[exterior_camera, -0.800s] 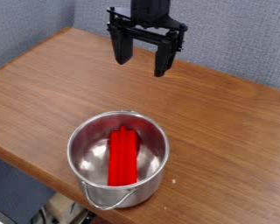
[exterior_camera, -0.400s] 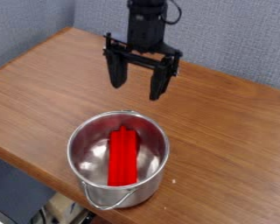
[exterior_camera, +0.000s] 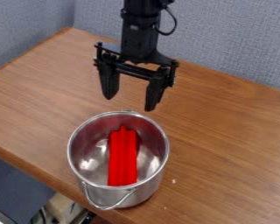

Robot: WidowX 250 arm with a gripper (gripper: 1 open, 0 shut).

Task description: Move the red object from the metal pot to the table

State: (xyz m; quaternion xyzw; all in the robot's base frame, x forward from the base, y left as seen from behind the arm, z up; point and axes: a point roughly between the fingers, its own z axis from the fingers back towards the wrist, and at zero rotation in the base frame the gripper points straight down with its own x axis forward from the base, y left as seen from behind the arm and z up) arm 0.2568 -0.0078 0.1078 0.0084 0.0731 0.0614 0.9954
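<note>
At the far left a strip of grey-blue wall (exterior_camera: 38, 22) runs behind the scene, and below it the brown wooden table (exterior_camera: 38, 83) begins, its straight grain running diagonally and its rounded near edge cutting down toward the bottom of the view. Beyond that edge, at lower left, the floor area is a dim grey-blue and some cables can be made out near the bottom.

Moving right, the metal pot (exterior_camera: 84, 162) stands upright on the table close to the near edge. It is round and shiny, with straight walls and a rolled rim, and its thin wire bail handle hangs down over the front wall. Inside it lies the red object (exterior_camera: 125, 156), a ridged elongated block resting on the pot's floor and leaning up toward the back wall, its long side running roughly front to back. It is wholly within the pot.

Above and behind the pot, the black gripper (exterior_camera: 132, 93) hangs from its arm, pointing straight down. Its two fingers (exterior_camera: 108, 83) are spread wide apart with nothing between them, their tips above the pot's back rim and clear of both the pot and the block.

To the right, bare tabletop runs on to the frame's edge, with more wall behind it.
</note>
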